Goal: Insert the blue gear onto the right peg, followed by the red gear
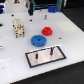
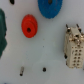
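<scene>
The blue gear (image 1: 38, 40) lies flat on the white table, just behind the grey black-edged plate (image 1: 55, 60). The red gear (image 1: 47, 30) sits a little farther back, toward the exterior view's right. Two thin dark pins stand on the plate, and the right peg (image 1: 51, 50) is bare. In the wrist view the red gear (image 2: 29, 26) shows whole from above, while the blue gear (image 2: 50, 7) is cut off at the frame edge. My gripper's fingers show in both views. Nothing is on either peg.
A pale blocky connector (image 1: 18, 26) (image 2: 74, 44) stands at the exterior view's left. A darker blue lump (image 1: 52, 8) lies at the back beside a dark frame (image 1: 32, 6). Small dark studs (image 2: 22, 70) (image 2: 44, 69) dot the table. A dark green finger pad is at the wrist view's edge.
</scene>
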Controlling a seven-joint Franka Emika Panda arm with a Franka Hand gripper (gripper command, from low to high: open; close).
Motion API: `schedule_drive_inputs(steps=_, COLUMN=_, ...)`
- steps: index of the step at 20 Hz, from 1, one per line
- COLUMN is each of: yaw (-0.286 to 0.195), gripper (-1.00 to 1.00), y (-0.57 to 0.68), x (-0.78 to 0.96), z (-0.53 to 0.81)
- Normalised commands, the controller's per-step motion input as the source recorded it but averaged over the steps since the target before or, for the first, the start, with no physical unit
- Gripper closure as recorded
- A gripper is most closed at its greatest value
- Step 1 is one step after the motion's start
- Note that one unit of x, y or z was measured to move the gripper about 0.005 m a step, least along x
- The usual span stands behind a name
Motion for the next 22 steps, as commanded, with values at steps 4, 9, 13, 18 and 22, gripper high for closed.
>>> schedule_drive_inputs(steps=4, yaw=0.000, gripper=-1.00, y=0.14, x=-0.23, z=-0.39)
schedule_drive_inputs(steps=9, yaw=0.000, gripper=-1.00, y=0.29, x=-0.17, z=-0.29)
schedule_drive_inputs(steps=13, yaw=0.000, gripper=-1.00, y=0.16, x=-0.02, z=-0.38)
schedule_drive_inputs(steps=18, yaw=0.000, gripper=-1.00, y=0.33, x=-0.05, z=-0.28)
schedule_drive_inputs(steps=22, yaw=0.000, gripper=-1.00, y=0.24, x=-0.17, z=-0.32)
